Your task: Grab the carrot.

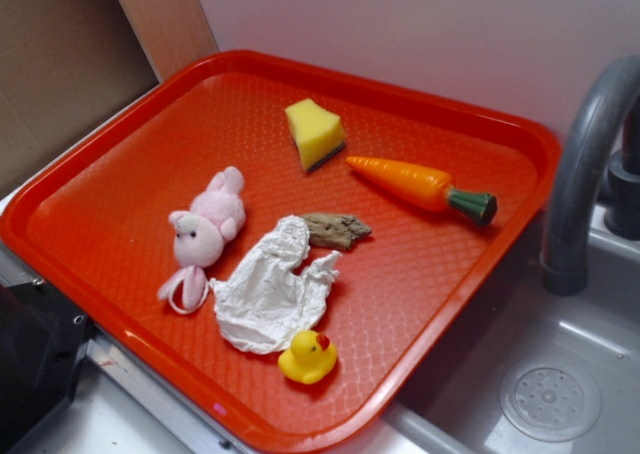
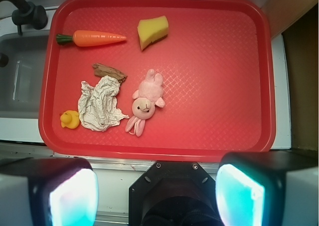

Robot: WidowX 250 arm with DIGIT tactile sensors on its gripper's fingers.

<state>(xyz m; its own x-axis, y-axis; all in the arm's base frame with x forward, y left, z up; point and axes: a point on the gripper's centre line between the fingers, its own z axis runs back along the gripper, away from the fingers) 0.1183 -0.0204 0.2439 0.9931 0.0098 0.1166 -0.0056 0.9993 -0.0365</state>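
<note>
Overall, read left to right in the wrist view:

Faucet: a dark curved faucet stands at the far upper left, outside the tray, over a grey sink; in the exterior view the same faucet rises at the right edge.

Tray: a red tray with a diamond-textured floor fills most of the view and holds every small object; its right half is bare.

Duck: a small yellow rubber duck sits near the tray's lower left corner, touching the edge of the crumpled cloth.

Carrot: the carrot lies flat in the tray's upper left area, green stem cap toward the sink, orange tip pointing at the sponge wedge; it touches nothing and lies well apart from the gripper.

Cloth: a crumpled white cloth lies below the carrot, between the duck and the rabbit.

Wood piece: a brown, bark-like piece rests at the cloth's upper edge, between the cloth and the carrot.

Rabbit: a pink plush rabbit lies just right of the cloth, face up, near the tray's middle.

Sponge: a yellow sponge wedge sits near the carrot's tip, apart from it.

Gripper: the gripper hangs over the tray's near rim, its two fingers at the bottom corners of the frame, spread wide with nothing between them.
</note>
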